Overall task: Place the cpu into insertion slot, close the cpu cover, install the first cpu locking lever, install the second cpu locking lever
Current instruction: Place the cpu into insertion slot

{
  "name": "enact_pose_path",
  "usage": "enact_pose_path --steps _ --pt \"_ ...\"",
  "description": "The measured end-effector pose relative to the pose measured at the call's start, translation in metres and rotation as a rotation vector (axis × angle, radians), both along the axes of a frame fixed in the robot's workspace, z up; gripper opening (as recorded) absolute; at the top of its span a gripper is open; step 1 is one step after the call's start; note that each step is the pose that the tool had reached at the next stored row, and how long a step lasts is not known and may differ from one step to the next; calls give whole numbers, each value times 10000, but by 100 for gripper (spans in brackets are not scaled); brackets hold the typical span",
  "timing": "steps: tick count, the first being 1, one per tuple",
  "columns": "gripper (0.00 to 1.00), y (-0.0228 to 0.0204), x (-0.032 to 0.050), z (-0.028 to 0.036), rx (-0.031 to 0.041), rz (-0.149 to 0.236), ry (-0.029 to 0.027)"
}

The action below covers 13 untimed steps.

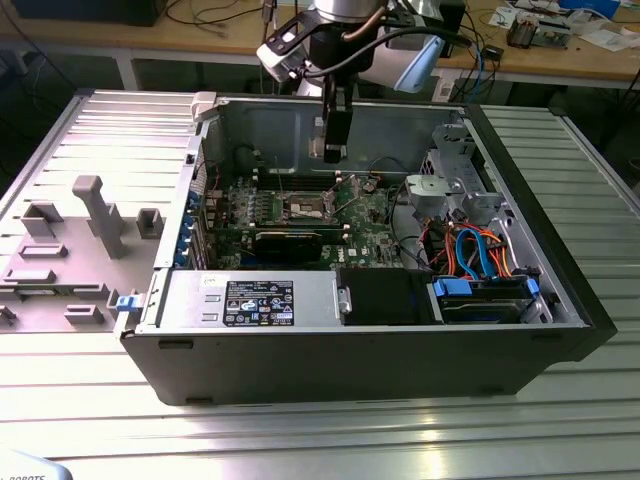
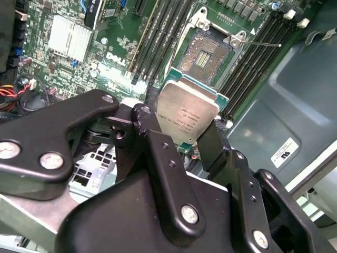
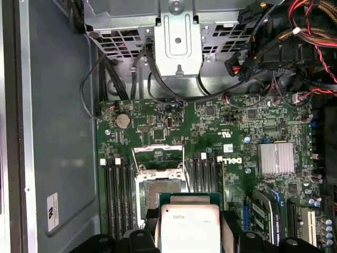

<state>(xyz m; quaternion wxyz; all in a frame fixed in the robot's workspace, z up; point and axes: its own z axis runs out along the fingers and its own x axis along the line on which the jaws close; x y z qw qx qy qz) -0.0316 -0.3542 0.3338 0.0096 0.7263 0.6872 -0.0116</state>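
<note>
1. Grips the cpu (image 2: 187, 110) in the claw (image 2: 175, 127), narrowed to the chip's width and pressing on two opposite edges, with the silvery metal top turned toward the camera in the second wrist view.
2. Hangs inside the open computer case (image 1: 380, 365), above the green motherboard (image 3: 231, 126) and clear of it, going by the exterior view.
3. Holds the chip near the insertion slot (image 3: 157, 194), not yet centred on it. In the first wrist view, covers just one corner of the socket.
4. Leaves the socket bare: dark contact field exposed inside the silvery rim, nothing seated there.
5. Finds the cpu cover (image 3: 158, 154) swung up and open at the far side of the socket, and a thin wire locking lever (image 2: 261, 44) apparently released, sticking out past the memory slots (image 2: 158, 37).
6. Reads as early in the task, by judgement: chip in hand but not placed, cover not closed, neither lever fastened.
7. Stands, case and all, on a ridged metal surface (image 1: 300, 440).
</note>
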Motion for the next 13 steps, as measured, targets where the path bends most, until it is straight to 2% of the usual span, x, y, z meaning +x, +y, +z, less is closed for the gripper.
enact_pose_path --steps 7,8,11,13 --pt "54 0 0 -1 1 -5 -1" --pt "54 0 -3 -2 1 -8 -12" --pt "54 0 -4 -10 1 -5 -93" --pt "54 0 -5 -10 1 -4 -106"
